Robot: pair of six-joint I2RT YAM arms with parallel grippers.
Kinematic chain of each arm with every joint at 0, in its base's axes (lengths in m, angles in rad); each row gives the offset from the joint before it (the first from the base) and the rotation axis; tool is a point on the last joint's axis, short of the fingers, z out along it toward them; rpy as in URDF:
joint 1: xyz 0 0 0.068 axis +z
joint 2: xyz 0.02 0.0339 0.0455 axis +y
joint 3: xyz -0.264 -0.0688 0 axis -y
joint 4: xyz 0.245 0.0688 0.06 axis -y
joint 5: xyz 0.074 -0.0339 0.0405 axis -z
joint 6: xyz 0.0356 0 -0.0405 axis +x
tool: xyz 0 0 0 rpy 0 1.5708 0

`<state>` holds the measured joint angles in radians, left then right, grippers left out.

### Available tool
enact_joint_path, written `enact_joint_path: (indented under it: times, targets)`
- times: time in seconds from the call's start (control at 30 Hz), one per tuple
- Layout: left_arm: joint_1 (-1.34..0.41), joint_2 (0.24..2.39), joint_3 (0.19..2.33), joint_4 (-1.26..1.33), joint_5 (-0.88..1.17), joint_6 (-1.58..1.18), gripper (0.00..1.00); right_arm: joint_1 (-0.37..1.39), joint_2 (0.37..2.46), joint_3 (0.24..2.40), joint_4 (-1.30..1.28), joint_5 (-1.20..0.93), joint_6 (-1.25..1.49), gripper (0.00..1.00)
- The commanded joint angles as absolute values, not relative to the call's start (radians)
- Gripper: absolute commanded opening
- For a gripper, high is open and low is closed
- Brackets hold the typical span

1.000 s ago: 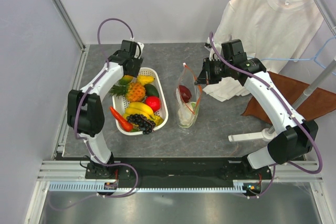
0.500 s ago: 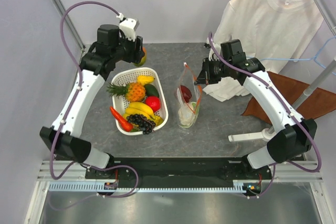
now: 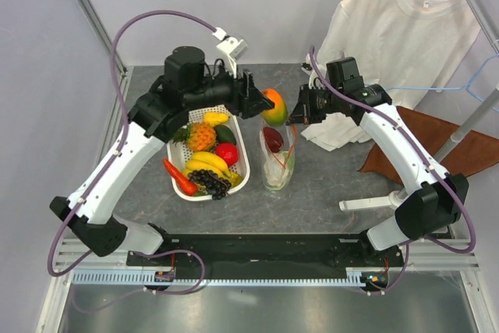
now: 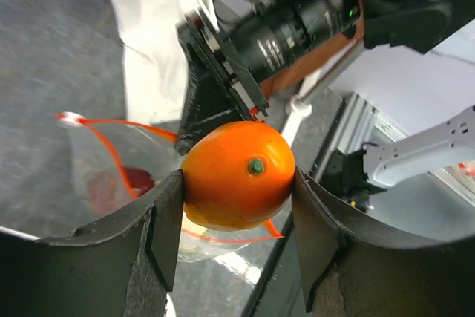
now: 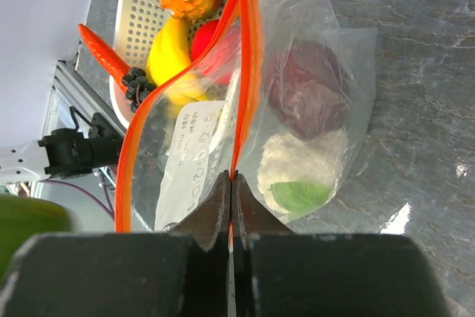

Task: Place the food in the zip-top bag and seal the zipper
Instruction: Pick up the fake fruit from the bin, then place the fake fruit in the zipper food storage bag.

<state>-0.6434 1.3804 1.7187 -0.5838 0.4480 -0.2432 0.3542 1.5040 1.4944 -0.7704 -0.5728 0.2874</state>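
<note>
the left hand (image 4: 237,209) grips an orange fruit (image 3: 273,107) directly above the mouth of the bag (image 3: 279,165), while the right hand (image 5: 231,183), pinched on the zipper (image 5: 249,50), holds that mouth up and open.

Bright, even light; zip-top bag (image 4: 111,176) looks blurred.

The basket (image 3: 245,157) holding food (image 3: 204,165) sits left of the zip-top bag (image 3: 279,168).

bag (image 5: 338,50) mouth open, right pincer (image 5: 231,187) at rim
</note>
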Motion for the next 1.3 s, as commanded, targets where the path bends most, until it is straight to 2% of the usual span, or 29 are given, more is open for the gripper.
enact_joint_path:
  times: [0.0, 0.27, 0.47, 0.57, 0.6, 0.67, 0.7, 0.8, 0.97, 1.03, 1.07, 1.13, 1.17, 1.23, 1.27]
  targets:
    - [-0.692, 1.431, 1.680, -0.543, 0.480, -0.339, 0.43, 0.357, 1.490, 1.552, -0.741, -0.615, 0.304, 0.00]
    - [-0.704, 1.444, 1.568, -0.583, 0.459, -0.374, 0.43, 0.359, 1.471, 1.545, -0.741, -0.623, 0.298, 0.00]
    - [-0.712, 1.476, 1.565, -0.673, 0.492, -0.361, 0.42, 0.360, 1.465, 1.537, -0.736, -0.626, 0.293, 0.00]
    - [-0.721, 1.497, 1.557, -0.725, 0.505, -0.334, 0.53, 0.362, 1.463, 1.532, -0.733, -0.624, 0.295, 0.00]
    - [-0.721, 1.500, 1.554, -0.742, 0.509, -0.328, 0.63, 0.364, 1.462, 1.531, -0.733, -0.624, 0.293, 0.00]
    - [-0.721, 1.496, 1.543, -0.750, 0.518, -0.324, 0.74, 0.364, 1.460, 1.528, -0.733, -0.624, 0.291, 0.00]
    - [-0.721, 1.491, 1.542, -0.756, 0.518, -0.319, 0.84, 0.365, 1.457, 1.525, -0.733, -0.623, 0.287, 0.00]
    - [-0.718, 1.468, 1.571, -0.756, 0.500, -0.295, 0.95, 0.365, 1.454, 1.519, -0.733, -0.620, 0.282, 0.00]
    - [-0.599, 1.413, 1.683, -0.761, 0.544, -0.236, 1.00, 0.367, 1.451, 1.514, -0.733, -0.615, 0.278, 0.00]
    - [-0.525, 1.388, 1.689, -0.747, 0.663, -0.155, 1.00, 0.367, 1.450, 1.514, -0.733, -0.615, 0.276, 0.00]
    - [-0.434, 1.352, 1.668, -0.733, 0.725, -0.122, 1.00, 0.367, 1.448, 1.514, -0.733, -0.614, 0.275, 0.00]
    - [-0.339, 1.313, 1.628, -0.721, 0.918, -0.002, 1.00, 0.367, 1.445, 1.514, -0.735, -0.614, 0.272, 0.00]
    - [-0.269, 1.283, 1.593, -0.741, 0.961, 0.121, 1.00, 0.367, 1.445, 1.514, -0.735, -0.611, 0.272, 0.00]
    - [-0.242, 1.252, 1.566, -0.806, 0.995, 0.284, 0.99, 0.367, 1.447, 1.514, -0.735, -0.612, 0.273, 0.00]
    - [-0.241, 1.238, 1.528, -0.892, 1.003, 0.492, 0.99, 0.367, 1.447, 1.513, -0.735, -0.611, 0.272, 0.00]
